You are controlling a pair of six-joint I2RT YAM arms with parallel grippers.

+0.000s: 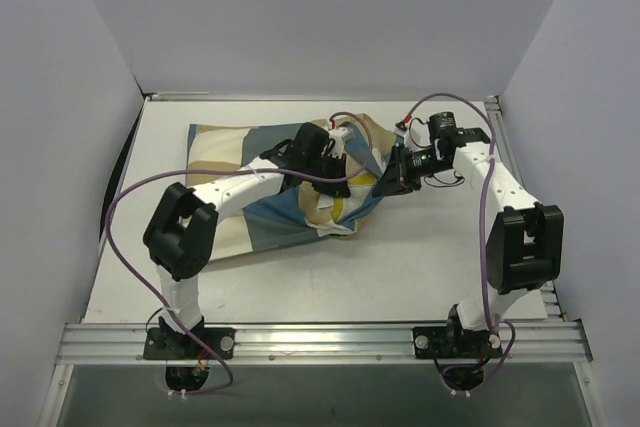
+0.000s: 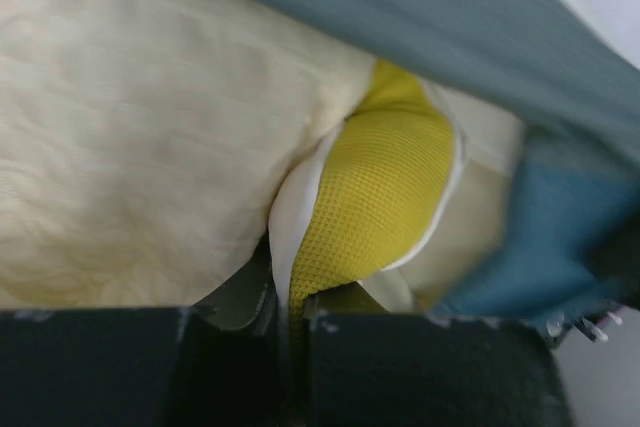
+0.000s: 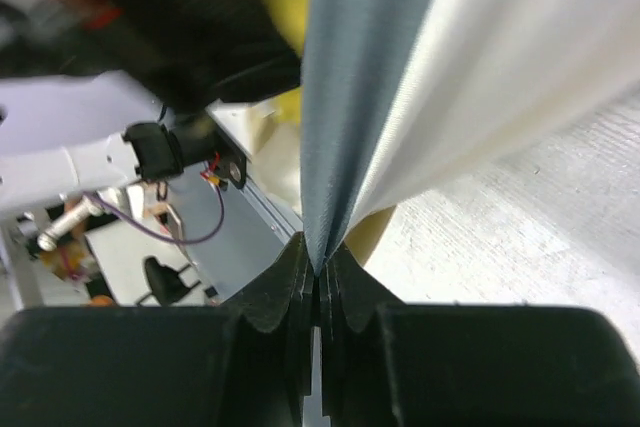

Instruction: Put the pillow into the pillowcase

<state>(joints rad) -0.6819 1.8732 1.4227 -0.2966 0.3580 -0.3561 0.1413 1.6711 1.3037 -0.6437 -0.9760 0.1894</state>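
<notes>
The pillowcase, checked blue, tan and white, lies bulging at the table's middle with its open end to the right. The cream pillow shows at that opening, and its bulk is hidden inside the cover. My left gripper is at the opening. In the left wrist view it is shut on the pillow's yellow mesh patch with white piping, beside the cream pillow surface, under blue pillowcase cloth. My right gripper is shut on a fold of the pillowcase edge, as the right wrist view shows, holding it lifted.
White walls close in the table on the left, back and right. An aluminium rail runs along the near edge by the arm bases. Purple cables loop beside both arms.
</notes>
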